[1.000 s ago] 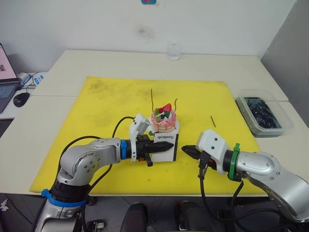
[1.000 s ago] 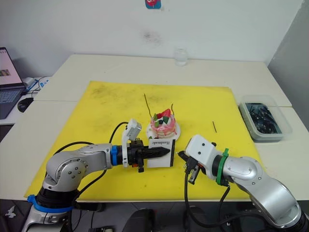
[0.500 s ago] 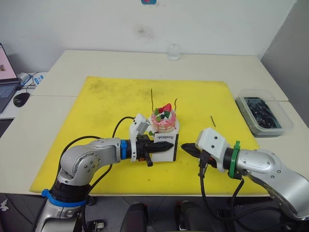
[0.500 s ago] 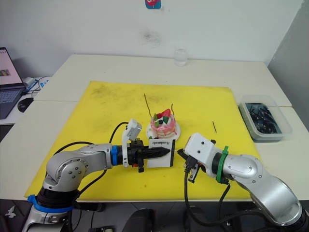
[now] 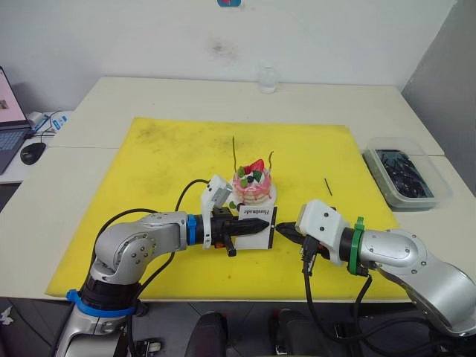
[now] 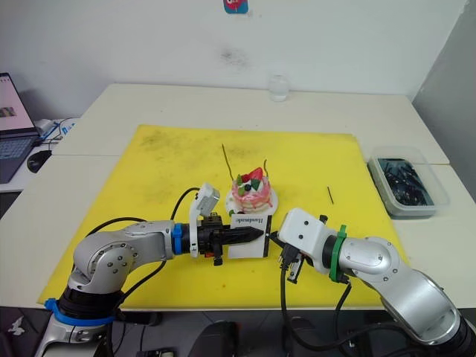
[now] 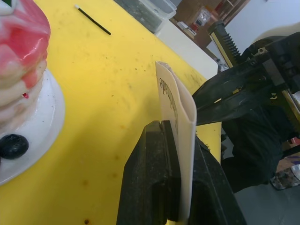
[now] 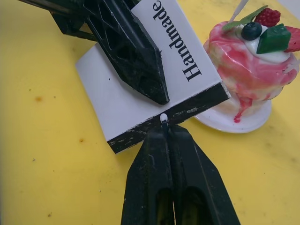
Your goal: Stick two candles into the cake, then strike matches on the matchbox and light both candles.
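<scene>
The pink-and-white cake (image 5: 253,186) stands on its white plate mid-mat, with two thin golden candles (image 5: 233,152) (image 5: 271,161) stuck upright in it. Just in front of it, my left gripper (image 5: 257,223) is shut on the white matchbox (image 8: 187,61), holding it on edge with the black striking strip facing right. From the right, my right gripper (image 8: 163,127) is shut on a match. Only the match's small pale tip (image 8: 163,117) shows, and it touches the strip. Another dark match (image 5: 327,186) lies on the mat to the right of the cake.
A yellow mat (image 5: 163,163) covers the table's middle. At the right edge stands a clear container (image 5: 405,175) holding dark items. A glass (image 5: 267,79) stands at the back. A laptop (image 5: 6,126) and mouse (image 5: 33,152) are on the far left.
My right gripper has moved left, closing the gap to the matchbox until its tip meets the striking strip. The left arm and matchbox have stayed put.
</scene>
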`<state>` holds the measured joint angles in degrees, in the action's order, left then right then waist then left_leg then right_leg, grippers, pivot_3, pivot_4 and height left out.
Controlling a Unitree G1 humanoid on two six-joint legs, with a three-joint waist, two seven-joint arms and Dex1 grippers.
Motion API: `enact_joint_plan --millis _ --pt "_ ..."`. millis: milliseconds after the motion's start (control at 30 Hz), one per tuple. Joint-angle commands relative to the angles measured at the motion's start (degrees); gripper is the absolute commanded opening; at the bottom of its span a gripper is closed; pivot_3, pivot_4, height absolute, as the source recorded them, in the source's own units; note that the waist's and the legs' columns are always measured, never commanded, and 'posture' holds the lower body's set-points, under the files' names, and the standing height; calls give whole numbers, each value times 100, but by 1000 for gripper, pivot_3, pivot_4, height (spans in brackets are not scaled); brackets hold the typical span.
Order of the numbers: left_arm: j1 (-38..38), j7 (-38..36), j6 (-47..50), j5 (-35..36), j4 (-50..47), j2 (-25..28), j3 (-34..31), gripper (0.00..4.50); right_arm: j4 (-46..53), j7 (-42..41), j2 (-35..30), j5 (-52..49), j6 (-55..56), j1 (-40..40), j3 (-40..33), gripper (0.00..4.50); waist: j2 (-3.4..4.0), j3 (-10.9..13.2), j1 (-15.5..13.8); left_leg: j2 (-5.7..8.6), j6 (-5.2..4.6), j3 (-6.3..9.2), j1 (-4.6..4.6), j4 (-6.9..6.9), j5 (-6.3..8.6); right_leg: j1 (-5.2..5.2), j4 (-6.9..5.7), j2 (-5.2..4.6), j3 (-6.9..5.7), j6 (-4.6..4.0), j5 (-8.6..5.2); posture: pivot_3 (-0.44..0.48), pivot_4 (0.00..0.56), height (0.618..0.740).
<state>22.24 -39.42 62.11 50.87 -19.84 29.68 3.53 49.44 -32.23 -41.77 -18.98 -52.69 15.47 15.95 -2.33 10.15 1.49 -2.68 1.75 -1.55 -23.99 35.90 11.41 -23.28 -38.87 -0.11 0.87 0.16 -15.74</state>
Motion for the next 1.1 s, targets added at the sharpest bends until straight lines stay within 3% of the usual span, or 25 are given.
enact_joint_plan --millis 33,600,1100 --pt "55 -80 -28 71 -145 -22 -12 0 57 -6 -41 99 82 68 25 49 0 0 0 0 0 0 0 0 0 0 0 0 0 0 0 0 150 740" --pt "13 -127 -179 -131 -84 30 -13 0 129 -100 -66 11 57 -37 -71 49 0 0 -1 0 0 0 0 1 0 0 -1 0 0 0 0 0 150 740" --pt "-50 -182 75 166 -350 -94 -29 0 -38 34 82 176 79 28 108 49 0 0 0 0 0 0 0 2 0 0 -1 0 0 0 0 0 150 740"
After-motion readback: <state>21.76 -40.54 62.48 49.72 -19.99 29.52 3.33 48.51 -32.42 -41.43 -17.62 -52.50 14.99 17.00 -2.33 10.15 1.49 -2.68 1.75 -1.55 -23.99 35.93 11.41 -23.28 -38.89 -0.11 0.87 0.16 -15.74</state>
